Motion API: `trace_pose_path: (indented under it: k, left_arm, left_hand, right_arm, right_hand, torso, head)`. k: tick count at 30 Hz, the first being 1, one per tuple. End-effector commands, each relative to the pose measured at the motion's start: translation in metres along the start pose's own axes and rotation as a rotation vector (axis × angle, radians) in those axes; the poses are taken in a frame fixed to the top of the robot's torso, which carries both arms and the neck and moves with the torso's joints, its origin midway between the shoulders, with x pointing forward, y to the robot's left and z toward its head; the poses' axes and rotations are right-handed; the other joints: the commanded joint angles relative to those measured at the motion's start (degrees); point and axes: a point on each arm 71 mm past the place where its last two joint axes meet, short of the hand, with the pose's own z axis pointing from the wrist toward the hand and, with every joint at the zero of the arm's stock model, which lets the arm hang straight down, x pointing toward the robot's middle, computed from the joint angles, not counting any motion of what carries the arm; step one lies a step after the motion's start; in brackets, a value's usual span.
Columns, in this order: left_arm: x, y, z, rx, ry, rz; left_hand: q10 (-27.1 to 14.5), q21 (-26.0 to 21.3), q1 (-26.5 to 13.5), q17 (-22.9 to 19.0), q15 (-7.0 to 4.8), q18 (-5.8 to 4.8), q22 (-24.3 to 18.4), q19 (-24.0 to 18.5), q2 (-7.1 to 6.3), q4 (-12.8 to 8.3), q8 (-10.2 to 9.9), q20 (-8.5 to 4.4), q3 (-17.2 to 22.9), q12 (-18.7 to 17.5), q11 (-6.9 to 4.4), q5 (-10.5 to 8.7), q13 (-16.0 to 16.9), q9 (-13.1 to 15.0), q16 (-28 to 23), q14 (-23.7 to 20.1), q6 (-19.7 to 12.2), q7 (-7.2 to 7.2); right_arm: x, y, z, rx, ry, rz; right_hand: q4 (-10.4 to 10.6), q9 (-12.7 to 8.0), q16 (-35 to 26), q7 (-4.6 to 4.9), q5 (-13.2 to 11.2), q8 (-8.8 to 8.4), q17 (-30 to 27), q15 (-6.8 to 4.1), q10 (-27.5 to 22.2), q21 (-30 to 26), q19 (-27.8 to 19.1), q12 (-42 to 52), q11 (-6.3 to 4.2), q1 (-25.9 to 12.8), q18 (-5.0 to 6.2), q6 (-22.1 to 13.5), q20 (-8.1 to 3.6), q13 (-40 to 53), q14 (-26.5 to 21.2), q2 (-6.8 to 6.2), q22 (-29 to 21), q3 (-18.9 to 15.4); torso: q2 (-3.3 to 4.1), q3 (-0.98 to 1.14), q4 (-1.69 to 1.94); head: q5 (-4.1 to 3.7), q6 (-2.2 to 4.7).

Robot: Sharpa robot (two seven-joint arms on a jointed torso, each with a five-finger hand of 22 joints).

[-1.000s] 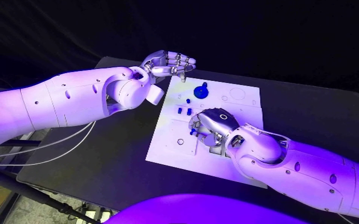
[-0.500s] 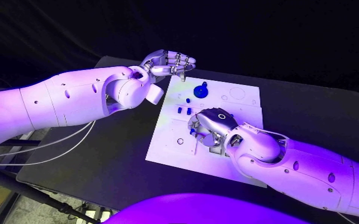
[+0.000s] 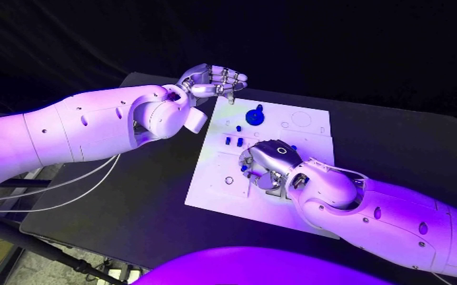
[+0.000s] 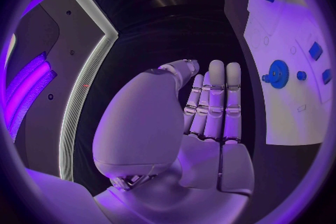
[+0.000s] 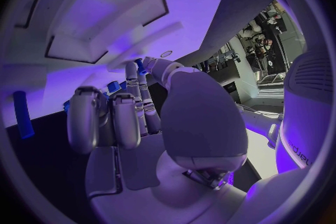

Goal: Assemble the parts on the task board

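Against the frames of 1.0 s and 0.5 s ago little is changed: the right hand (image 3: 269, 160) is seen shifted slightly toward 7 o'clock over the task board (image 3: 305, 133); the left hand (image 3: 213, 80) is kept where it was, and the board and parts are unmoved.

From left to right: the left hand is held above the table (image 3: 124, 212) just off the board's 11 o'clock corner, fingers held out straight together, nothing seen in them; in the left wrist view they are laid side by side (image 4: 213, 103).

One task board is counted, lying in the middle of the table. On it one blue gear (image 3: 255, 115) is seen toward 12 o'clock, and two small blue blocks (image 3: 233, 141) at about 9 o'clock of the board's middle.

The right hand is held over the board's middle, fingers bent above the plate beside small blue parts (image 5: 112, 87); whether anything is gripped cannot be told. One blue peg (image 5: 23, 115) is seen apart in the right wrist view.
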Motion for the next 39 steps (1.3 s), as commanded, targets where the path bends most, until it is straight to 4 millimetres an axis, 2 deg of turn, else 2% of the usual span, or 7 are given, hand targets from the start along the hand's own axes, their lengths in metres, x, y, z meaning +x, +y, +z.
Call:
trace_pose_path:
  k: [1,8,18,22,29,35,39]
  left_arm:
    - [0.001,-0.001,0.000,0.004,0.003,-0.006]
    - [0.000,-0.001,0.000,0.000,0.003,-0.006]
    - [-0.001,-0.001,-0.001,-0.003,0.003,-0.006]
    - [-0.002,-0.001,-0.001,-0.003,0.003,-0.006]
    - [-0.002,-0.001,-0.001,-0.002,0.004,-0.006]
    - [-0.001,-0.001,-0.001,-0.001,0.007,-0.006]
    - [-0.001,0.000,-0.001,-0.001,0.008,-0.007]
  left_hand:
    - [-0.45,-0.32,-0.02,-0.14,0.08,0.82,0.07,-0.35,-0.33,-0.31,-0.36,0.06,-0.05,0.41,-0.12,0.09,-0.06,-0.08,-0.36,-0.28,-0.54,1.08]
    - [-0.54,-0.30,-0.01,-0.17,0.09,0.82,0.08,-0.36,-0.32,-0.39,-0.38,0.07,-0.01,0.41,-0.10,0.09,-0.08,-0.09,-0.40,-0.28,-0.60,1.10]
    - [-0.61,-0.29,0.01,-0.20,0.09,0.82,0.09,-0.36,-0.29,-0.45,-0.39,0.07,0.03,0.42,-0.09,0.09,-0.09,-0.10,-0.43,-0.28,-0.66,1.12]
    - [-0.61,-0.29,0.01,-0.20,0.09,0.82,0.09,-0.36,-0.29,-0.45,-0.39,0.07,0.03,0.42,-0.09,0.09,-0.09,-0.10,-0.43,-0.28,-0.66,1.12]
    - [-0.69,-0.26,0.04,-0.25,0.10,0.82,0.11,-0.36,-0.27,-0.56,-0.40,0.08,0.07,0.44,-0.07,0.09,-0.11,-0.11,-0.47,-0.28,-0.73,1.14]
    - [-0.69,-0.26,0.04,-0.25,0.10,0.82,0.11,-0.36,-0.27,-0.56,-0.40,0.08,0.07,0.44,-0.07,0.09,-0.11,-0.11,-0.47,-0.28,-0.73,1.14]
    - [-0.69,-0.26,0.04,-0.25,0.10,0.82,0.11,-0.36,-0.27,-0.56,-0.40,0.08,0.07,0.44,-0.07,0.09,-0.11,-0.11,-0.47,-0.28,-0.73,1.14]
  right_arm:
    - [0.000,-0.001,-0.001,0.009,-0.008,-0.010]
    - [-0.005,-0.002,-0.006,0.012,-0.059,0.003]
    - [-0.032,-0.011,-0.029,0.027,-0.124,0.015]
    - [-0.050,-0.028,-0.041,0.079,-0.090,0.027]
    - [-0.075,-0.067,-0.058,0.181,-0.012,-0.013]
    - [-0.079,-0.086,-0.061,0.216,0.033,-0.070]
    - [-0.076,-0.089,-0.059,0.220,0.062,-0.086]
  right_hand:
    - [0.30,-0.62,-0.25,0.60,0.04,-1.33,-0.26,0.67,-1.36,-0.97,0.29,-0.68,0.34,-0.81,-0.58,-1.81,0.80,-0.29,2.66,-0.56,11.06,-0.19]
    - [0.28,-1.57,-1.22,0.60,-0.70,-3.62,-1.90,0.98,-3.21,-3.91,-0.87,-1.23,0.70,-1.17,0.00,-4.98,1.28,-0.68,2.12,-1.30,10.31,-0.65]
    - [0.41,-1.38,-1.41,0.61,-0.61,-3.17,-2.21,0.94,-2.90,-3.42,-0.67,-0.73,0.64,-1.25,-0.07,-3.73,1.35,-0.62,2.05,-1.09,10.43,-0.89]
    - [0.50,-1.31,-1.32,0.59,-0.62,-3.01,-2.07,0.89,-2.62,-3.01,-0.49,-0.50,0.58,-1.34,-0.14,-3.28,1.34,-0.59,2.12,-1.04,10.54,-0.96]
    - [1.22,-1.55,-1.14,0.26,0.49,-3.63,-1.88,0.86,-4.22,-4.21,-0.93,-0.79,0.56,-2.72,0.07,-3.90,1.38,-0.90,2.22,-2.25,10.24,-3.45]
    - [1.69,-1.69,-1.41,-0.35,0.82,-4.04,-2.40,0.69,-6.06,-6.29,-1.75,-0.63,0.28,-1.91,0.43,-4.28,1.22,-1.01,2.02,-1.64,9.73,-7.46]
    - [1.68,-1.69,-1.30,-0.46,0.83,-4.02,-2.20,0.67,-6.18,-6.08,-1.67,-0.50,0.26,-1.50,0.39,-4.19,1.20,-1.00,2.06,-1.36,9.79,-7.83]
  torso:
    - [0.00,0.01,0.04]
    - [0.06,0.01,0.03]
    - [-0.08,-0.06,0.02]
    - [-0.10,-0.07,-0.04]
    - [-0.13,-0.14,-0.14]
    - [-0.13,-0.09,-0.23]
    - [-0.14,-0.07,-0.07]
  head:
    - [-0.04,0.10]
    - [-0.19,0.22]
    - [-0.75,0.58]
    - [-1.26,0.94]
    - [-2.54,1.63]
    - [-2.68,1.88]
    - [-2.62,1.84]
